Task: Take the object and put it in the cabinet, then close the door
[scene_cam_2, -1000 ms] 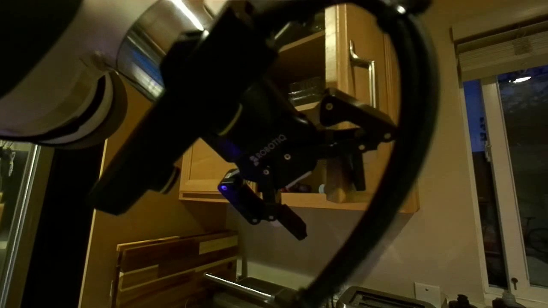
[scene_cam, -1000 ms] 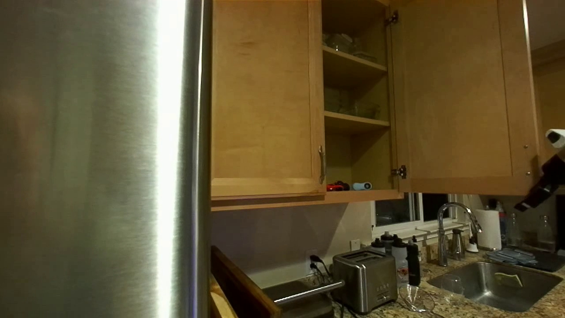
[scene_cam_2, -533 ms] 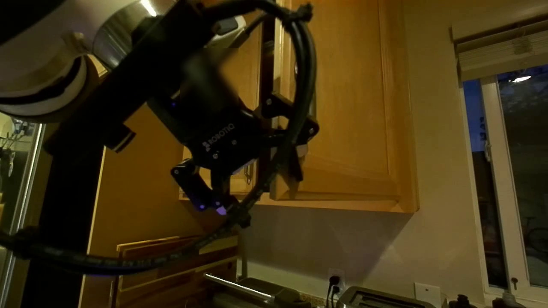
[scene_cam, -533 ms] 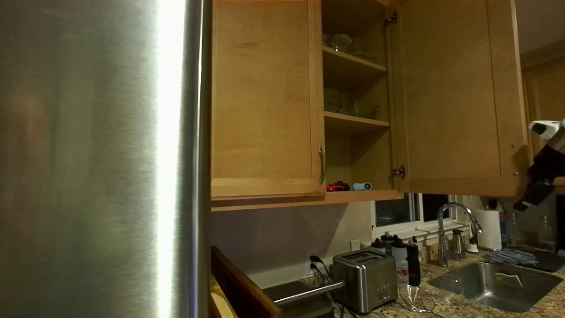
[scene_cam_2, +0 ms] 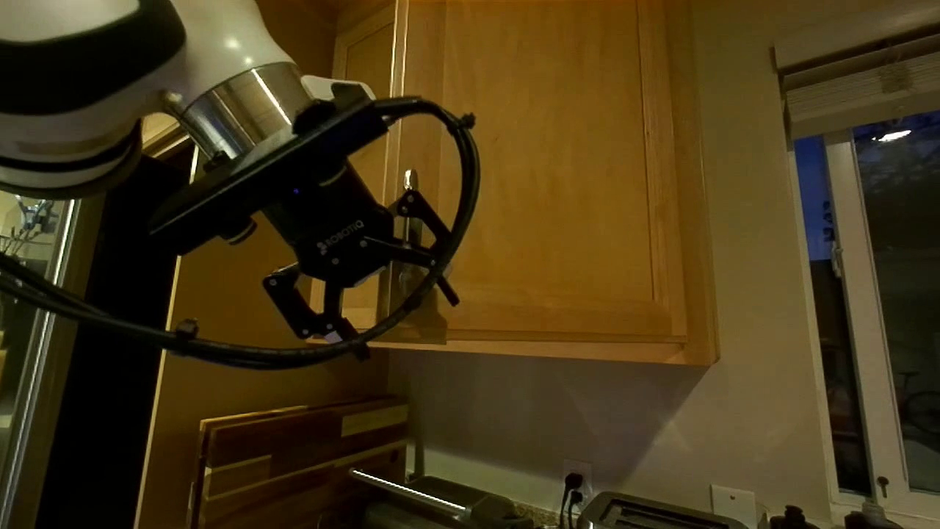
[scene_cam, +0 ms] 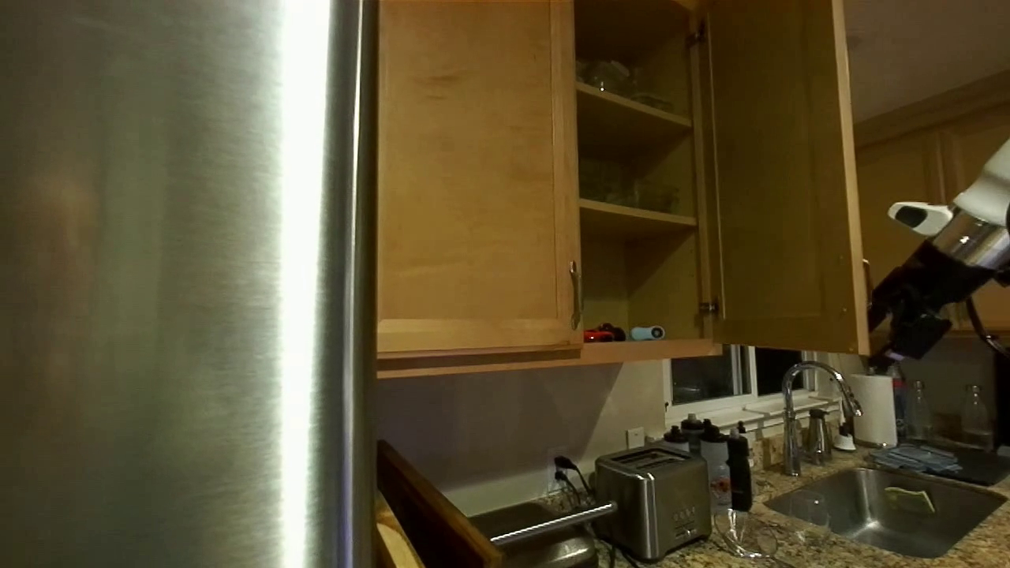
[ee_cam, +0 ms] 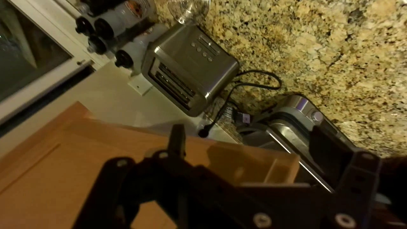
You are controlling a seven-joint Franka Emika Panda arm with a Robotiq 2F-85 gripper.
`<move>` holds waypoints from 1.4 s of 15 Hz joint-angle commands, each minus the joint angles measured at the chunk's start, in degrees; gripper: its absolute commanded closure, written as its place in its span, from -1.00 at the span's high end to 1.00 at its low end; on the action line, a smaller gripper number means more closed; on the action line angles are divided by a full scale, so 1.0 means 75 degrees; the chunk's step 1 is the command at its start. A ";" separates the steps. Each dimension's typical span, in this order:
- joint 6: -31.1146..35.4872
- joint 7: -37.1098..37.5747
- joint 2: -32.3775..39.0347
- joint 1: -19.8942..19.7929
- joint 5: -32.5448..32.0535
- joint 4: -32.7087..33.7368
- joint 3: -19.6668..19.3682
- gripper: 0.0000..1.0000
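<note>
A light-blue object (scene_cam: 648, 333) and a red and dark object (scene_cam: 598, 336) just to its left lie on the floor of the cabinet (scene_cam: 637, 213); I cannot tell which one the task means. Clear dishes (scene_cam: 609, 77), dimly lit, stand on the shelves above them. The door (scene_cam: 789, 181) stands open, swung outward from its hinges at the right of the opening, with its slim handle (scene_cam_2: 410, 180) on the outer face. The matching door (scene_cam: 473, 173) to the left is closed.

The gripper (scene_cam_2: 407, 325) is at the outer side of the door, near its handle edge, its fingers (scene_cam_2: 448, 292) spread wide apart; whether they touch the wood I cannot tell. A black cable (scene_cam_2: 474, 176) loops around in front of it.

Lower down, the worktop (ee_cam: 302, 47) carries a steel toaster (scene_cam: 655, 505), with bottles (scene_cam: 716, 457) just beyond it and a low appliance (ee_cam: 300, 109) with a bar handle to its left. Farther right are a tap (scene_cam: 789, 426), a sink (scene_cam: 892, 540) and a paper roll (scene_cam: 874, 410). A large brushed-steel appliance (scene_cam: 158, 284) fills the near left.
</note>
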 commanded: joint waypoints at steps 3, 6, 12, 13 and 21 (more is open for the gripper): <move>0.0325 -0.0813 0.0112 0.0778 0.0077 0.0018 -0.0710 1.00; 0.0653 -0.0577 0.0627 0.0347 -0.0046 0.0020 -0.1136 1.00; 0.1266 0.0393 0.2363 -0.0935 -0.0204 0.0297 -0.1167 1.00; 0.1389 0.0617 0.2608 -0.1140 -0.0181 0.0326 -0.1091 1.00; 0.2535 0.1932 0.3835 -0.1854 -0.0108 0.0696 -0.0905 1.00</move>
